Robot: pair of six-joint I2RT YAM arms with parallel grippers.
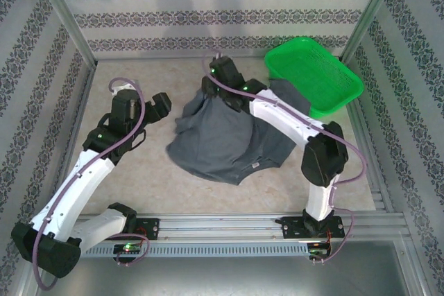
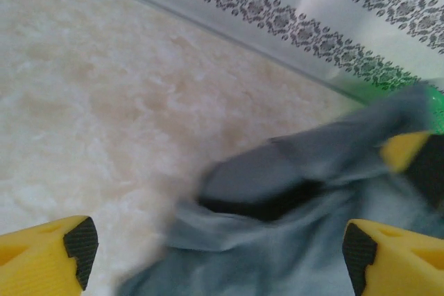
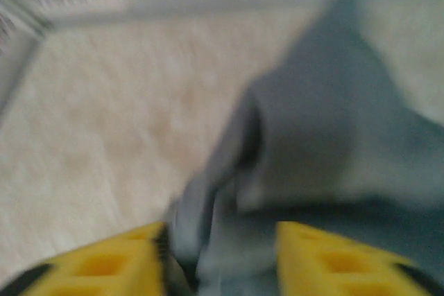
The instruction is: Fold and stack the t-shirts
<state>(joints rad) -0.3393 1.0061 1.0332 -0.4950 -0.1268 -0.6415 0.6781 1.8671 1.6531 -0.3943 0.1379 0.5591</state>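
The dark slate-grey t-shirt lies rumpled in the middle of the table, its pale neck label toward the near edge. My right gripper reaches over it to its far left part. In the right wrist view the yellow fingers have a bunched fold of the t-shirt between them and are letting it go. My left gripper hovers just left of the shirt. Its fingers stand wide open with a sleeve of the t-shirt ahead and nothing gripped.
A green basket stands at the back right, tilted, next to the shirt's far right corner. Patterned walls and metal posts close in the table on three sides. Bare pale tabletop lies left of the shirt and in front of it.
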